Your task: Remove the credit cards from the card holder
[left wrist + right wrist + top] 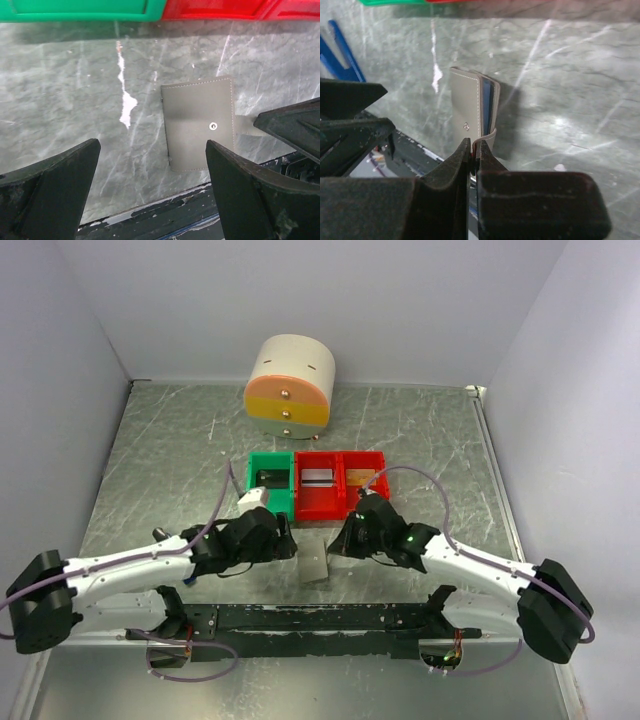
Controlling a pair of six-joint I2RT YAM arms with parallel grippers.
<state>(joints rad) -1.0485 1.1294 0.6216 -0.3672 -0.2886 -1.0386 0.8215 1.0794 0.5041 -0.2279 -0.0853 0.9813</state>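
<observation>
Card holder (199, 127) is held folded above the bench (180, 460), between the two arms and just short of the green bin (272, 505) and red bin (325, 508). Credit cards (490, 100) are all inside; only blue edges show.

Right jaws are pinched fully together on the holder's strap tab. Left jaws are spread wide and empty, hovering just left of the holder.

Risks:
- The thin strap may slip from the pinch under pull.
- Nothing pins the body, so the whole holder may swing instead of unfolding.
</observation>
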